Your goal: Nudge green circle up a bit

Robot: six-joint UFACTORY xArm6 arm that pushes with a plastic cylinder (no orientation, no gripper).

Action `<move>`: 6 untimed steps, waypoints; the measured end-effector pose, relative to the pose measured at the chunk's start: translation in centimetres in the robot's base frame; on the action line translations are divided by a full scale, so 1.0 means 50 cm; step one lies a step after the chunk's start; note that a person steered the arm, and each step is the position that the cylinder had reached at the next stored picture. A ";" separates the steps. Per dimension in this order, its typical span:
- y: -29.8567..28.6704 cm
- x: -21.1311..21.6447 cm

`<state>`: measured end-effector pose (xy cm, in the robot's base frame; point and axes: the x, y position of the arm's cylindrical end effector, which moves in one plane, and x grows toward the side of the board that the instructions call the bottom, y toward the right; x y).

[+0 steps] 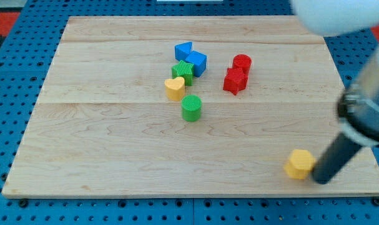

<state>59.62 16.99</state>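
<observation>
surface: a pale wooden board [114,144] made of joined planks is seen filling most of the frame; it is laid on a blue perforated base [8,75] that shows along the left, right and bottom edges; a strip of red is seen in the upper left corner of the frame
room: little beyond the base is shown; the top edge of the frame is blurred
arm: a blurred white and dark body is seen entering from the upper right of the frame; a dark rod slants down and leftward from it in the lower right
my tip [318,181]: it is set on the board in the lower right of the frame, just beside the right side of a yellow block [299,164]; contact cannot be told; nothing is grasped, since the rod is bare
green circle [191,107]: it is placed a little left of the frame's centre, below the cluster and well apart from my tip
cluster: a yellow heart [174,89] is seen just up-left of the green circle; a second green block [183,72] sits above it, touching a blue cube [196,63]; a blue triangle [183,50] lies at the top
red blocks: a red circle [241,62] and another red block [235,80] are seen together right of the cluster
</observation>
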 end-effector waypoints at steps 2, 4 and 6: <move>-0.011 0.009; -0.276 -0.089; -0.484 -0.322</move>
